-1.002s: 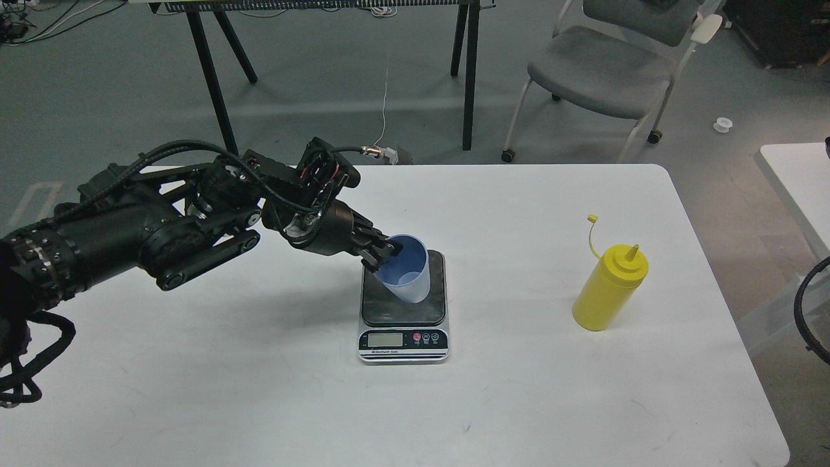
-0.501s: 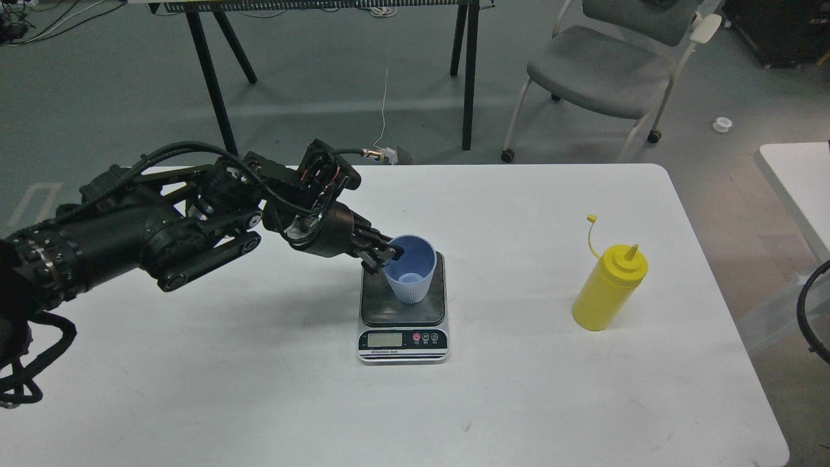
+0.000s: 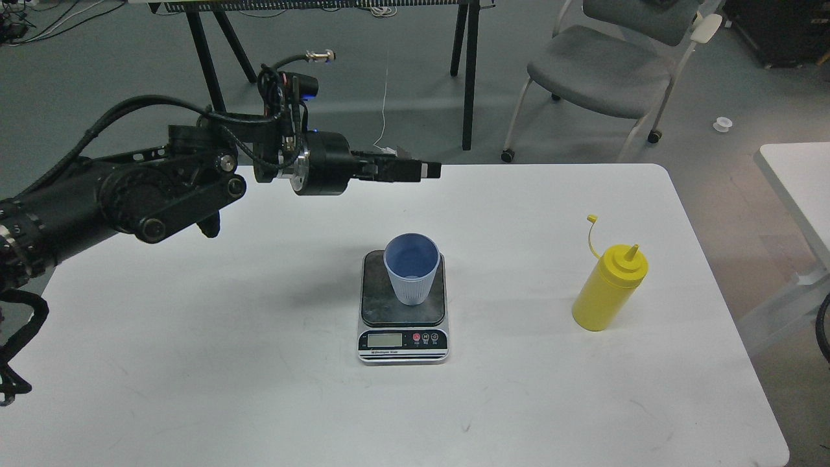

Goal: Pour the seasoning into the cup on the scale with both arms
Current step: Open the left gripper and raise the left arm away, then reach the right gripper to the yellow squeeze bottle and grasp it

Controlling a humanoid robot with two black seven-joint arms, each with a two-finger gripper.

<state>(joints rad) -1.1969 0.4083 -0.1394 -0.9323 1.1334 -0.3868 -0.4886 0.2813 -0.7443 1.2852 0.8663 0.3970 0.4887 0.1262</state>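
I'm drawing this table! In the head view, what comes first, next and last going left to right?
left pincer up in the air → blue cup standing on the scale → yellow seasoning bottle.

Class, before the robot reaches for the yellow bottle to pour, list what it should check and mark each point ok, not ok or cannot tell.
1. Cup upright on the scale: ok.
2. Left gripper clear of the cup, raised behind it: ok.
3. Yellow bottle upright on the table, right of the scale: ok.
4. Bottle cap off the nozzle, hanging on its tether: ok.
5. Scale display reading zero: cannot tell.
6. Right gripper ready: cannot tell, out of view.
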